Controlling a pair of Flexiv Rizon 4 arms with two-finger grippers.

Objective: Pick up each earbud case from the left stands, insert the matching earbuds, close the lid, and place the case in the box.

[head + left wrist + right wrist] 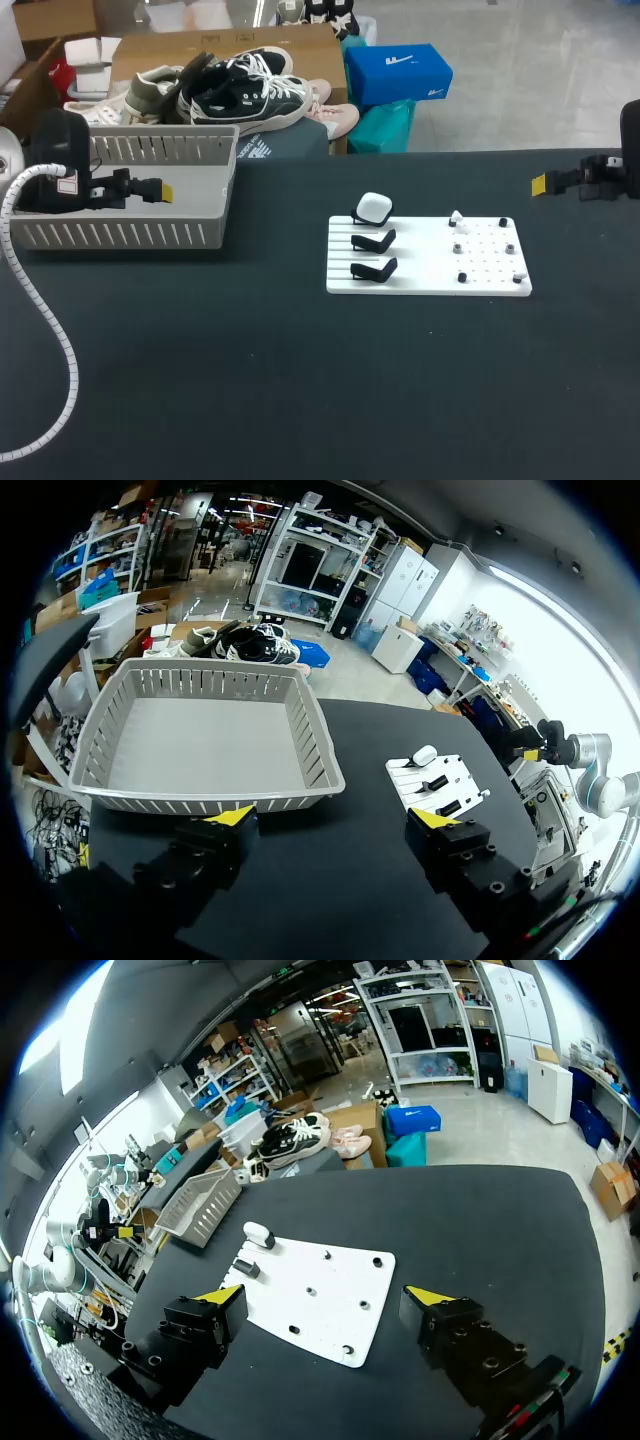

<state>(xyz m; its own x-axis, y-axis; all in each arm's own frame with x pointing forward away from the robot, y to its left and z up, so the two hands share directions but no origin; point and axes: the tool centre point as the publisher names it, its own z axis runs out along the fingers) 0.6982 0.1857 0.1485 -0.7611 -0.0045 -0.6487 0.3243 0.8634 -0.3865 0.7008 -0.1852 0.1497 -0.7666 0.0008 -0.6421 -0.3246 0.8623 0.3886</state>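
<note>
The black surface (250, 380) carries a white board (430, 262) at its middle and the grey box (120, 238) off to your left. One white case (374, 208) sits on the farthest of the three stands; the two nearer stands (374, 241) are bare. A small white piece (456, 217) on the pegs beside it may be an earbud, but it is too small to tell.

Your left gripper (333, 820) hangs at the box with its fingers apart and nothing between them. Your right gripper (323, 1294) is likewise spread and bare, well apart from the board.

The case is not yet picked. Bring the left gripper over it from above and close on its two sides. Lift straight off the stand, I'd judge, so the board doesn't slide.
</note>
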